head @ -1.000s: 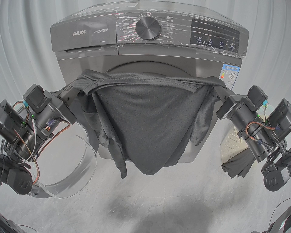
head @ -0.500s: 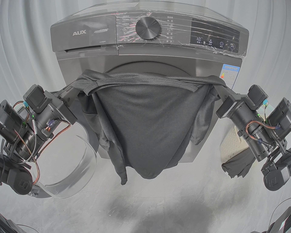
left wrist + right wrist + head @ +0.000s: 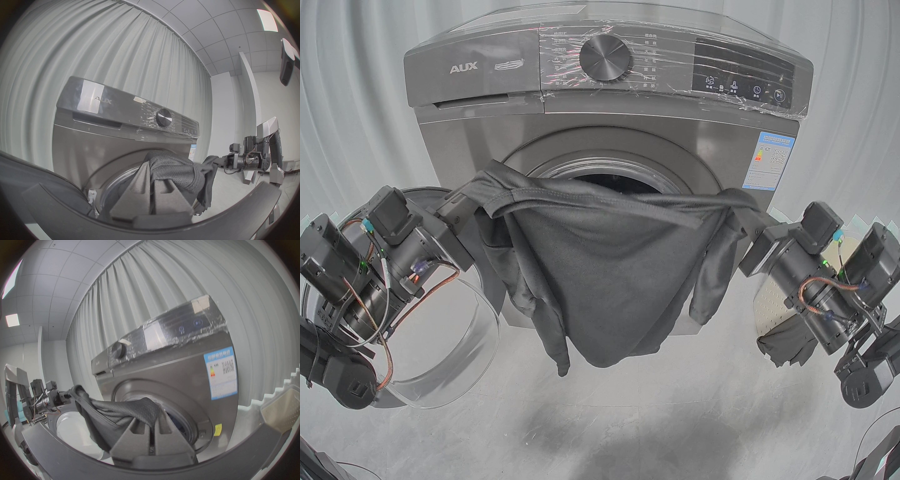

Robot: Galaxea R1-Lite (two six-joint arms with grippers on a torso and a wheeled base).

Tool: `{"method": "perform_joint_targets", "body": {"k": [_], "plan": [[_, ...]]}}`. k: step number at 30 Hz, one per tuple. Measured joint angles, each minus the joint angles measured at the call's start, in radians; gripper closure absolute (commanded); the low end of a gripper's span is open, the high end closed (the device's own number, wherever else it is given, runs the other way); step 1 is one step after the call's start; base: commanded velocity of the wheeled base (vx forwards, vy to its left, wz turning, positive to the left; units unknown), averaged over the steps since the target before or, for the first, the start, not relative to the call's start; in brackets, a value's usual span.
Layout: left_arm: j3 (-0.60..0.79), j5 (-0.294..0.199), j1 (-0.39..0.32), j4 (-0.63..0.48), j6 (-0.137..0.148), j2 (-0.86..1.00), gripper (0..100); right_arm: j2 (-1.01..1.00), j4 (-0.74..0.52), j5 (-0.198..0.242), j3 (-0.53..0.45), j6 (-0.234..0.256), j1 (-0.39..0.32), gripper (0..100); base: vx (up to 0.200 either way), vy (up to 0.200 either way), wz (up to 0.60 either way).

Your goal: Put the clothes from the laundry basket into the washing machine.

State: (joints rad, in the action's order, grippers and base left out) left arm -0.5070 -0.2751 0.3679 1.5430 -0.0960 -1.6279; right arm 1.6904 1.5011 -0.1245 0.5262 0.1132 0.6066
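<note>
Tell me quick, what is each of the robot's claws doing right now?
Left gripper: closed, holding one end of the dark garment.
Right gripper: closed, holding the other end of the same garment.

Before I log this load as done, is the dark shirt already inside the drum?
No, the dark shirt hangs stretched between the left gripper and right gripper, outside the washing machine.
</note>
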Motion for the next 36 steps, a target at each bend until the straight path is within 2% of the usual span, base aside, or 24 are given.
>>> {"method": "perform_joint_targets", "body": {"k": [4, 10, 11, 16, 24, 30, 36], "plan": [[-0.010, 0.030, 0.054, 0.001, 0.001, -0.032, 100, 0.031, 0.008, 0.000, -0.041, 0.009, 0.042, 100, 0.000, 0.000, 0.00], [-0.036, 0.051, 0.091, 0.002, 0.001, -0.084, 100, 0.114, 0.015, -0.001, -0.061, 0.023, 0.109, 100, 0.000, 0.000, 0.00], [-0.040, 0.053, 0.095, 0.003, 0.001, -0.093, 100, 0.128, 0.015, -0.003, -0.063, 0.024, 0.125, 0, 0.000, 0.000, 0.00], [-0.051, 0.057, 0.105, 0.003, 0.001, -0.131, 100, 0.190, 0.014, -0.007, -0.108, 0.027, 0.205, 0, 0.000, 0.000, 0.00], [-0.055, 0.057, 0.107, 0.003, 0.000, -0.158, 100, 0.272, 0.002, -0.006, -0.256, 0.027, 0.287, 0, 0.000, 0.000, 0.00], [-0.062, 0.057, 0.103, 0.003, 0.000, -0.158, 100, 0.312, -0.001, -0.002, -0.289, 0.025, 0.296, 0, 0.000, 0.000, 0.00], [-0.064, 0.057, 0.106, 0.003, 0.000, -0.154, 100, 0.347, 0.000, -0.011, -0.217, 0.027, 0.254, 0, 0.000, 0.000, 0.00]]}}
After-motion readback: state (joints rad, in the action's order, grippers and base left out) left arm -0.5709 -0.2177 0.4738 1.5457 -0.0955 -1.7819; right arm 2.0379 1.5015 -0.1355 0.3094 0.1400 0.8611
